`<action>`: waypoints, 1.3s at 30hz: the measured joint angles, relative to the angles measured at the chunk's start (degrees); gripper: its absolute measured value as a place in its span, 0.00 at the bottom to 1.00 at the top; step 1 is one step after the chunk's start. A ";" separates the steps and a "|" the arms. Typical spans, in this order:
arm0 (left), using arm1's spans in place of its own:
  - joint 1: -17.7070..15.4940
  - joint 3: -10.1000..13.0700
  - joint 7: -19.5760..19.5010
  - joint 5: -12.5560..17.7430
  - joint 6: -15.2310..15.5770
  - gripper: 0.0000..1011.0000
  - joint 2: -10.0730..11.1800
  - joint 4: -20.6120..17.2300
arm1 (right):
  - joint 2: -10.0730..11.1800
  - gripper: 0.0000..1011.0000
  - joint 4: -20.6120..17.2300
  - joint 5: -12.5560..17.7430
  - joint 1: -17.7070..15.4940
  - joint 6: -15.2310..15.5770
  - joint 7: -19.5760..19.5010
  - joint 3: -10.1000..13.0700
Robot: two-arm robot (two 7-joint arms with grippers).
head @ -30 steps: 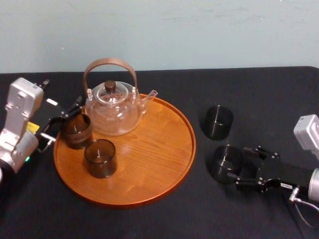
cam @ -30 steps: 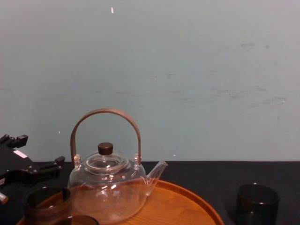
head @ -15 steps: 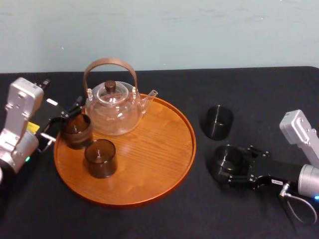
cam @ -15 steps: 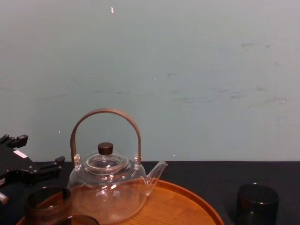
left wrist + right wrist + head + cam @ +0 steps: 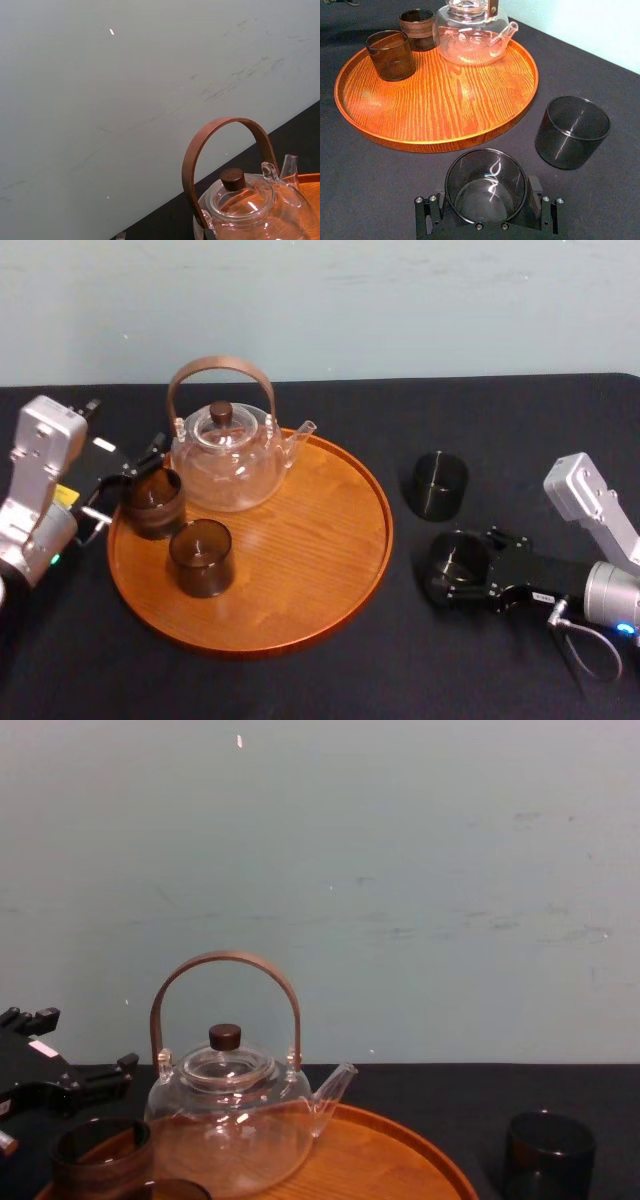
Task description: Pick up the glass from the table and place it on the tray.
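One glass [image 5: 457,559] | inside released right end effector [image 5: 485,199] | beside tray [image 5: 300,590] | left end effector [image 5: 127,478] idle by tray

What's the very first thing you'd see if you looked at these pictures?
The big round orange-brown tray in the middle of the black table, with a clear teapot at its back-left. To its right, off the tray, the right end effector sits around a dark glass standing on the table. The left end effector is at the tray's left edge.
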 joint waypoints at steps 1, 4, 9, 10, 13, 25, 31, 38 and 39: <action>0.00 0.00 0.00 0.00 0.00 0.99 0.00 0.00 | -0.03 0.99 0.00 -0.20 0.08 0.00 -0.12 -0.12; 0.00 0.00 0.00 0.00 0.00 0.99 0.00 0.00 | -0.08 0.99 -0.02 -0.63 0.23 -0.02 -0.40 -0.34; 0.00 0.00 0.00 0.00 0.00 0.99 0.00 0.00 | -0.08 0.99 -0.04 -0.58 0.18 -0.02 -0.38 -0.30; 0.00 0.00 0.00 0.00 0.00 0.99 0.00 0.00 | -0.07 0.99 -0.04 -0.54 0.17 -0.03 -0.37 -0.28; 0.00 0.00 0.00 0.00 0.00 0.99 0.00 0.00 | -0.06 0.97 -0.05 -0.46 0.15 -0.04 -0.34 -0.24; 0.00 0.00 0.00 0.00 0.00 0.99 0.00 0.00 | -0.01 0.89 -0.08 -0.26 0.08 -0.08 -0.29 -0.14; 0.00 0.00 0.00 0.00 0.00 0.99 0.00 0.00 | 0.01 0.89 -0.08 -0.23 0.06 -0.11 -0.23 -0.10; 0.00 0.00 0.00 0.00 0.00 0.99 0.00 0.00 | 0.42 0.89 -0.47 0.49 -0.14 -0.88 0.48 0.23; 0.00 0.00 0.00 0.00 0.00 0.99 0.00 0.00 | 0.63 0.89 -0.72 0.79 -0.15 -1.20 0.85 0.36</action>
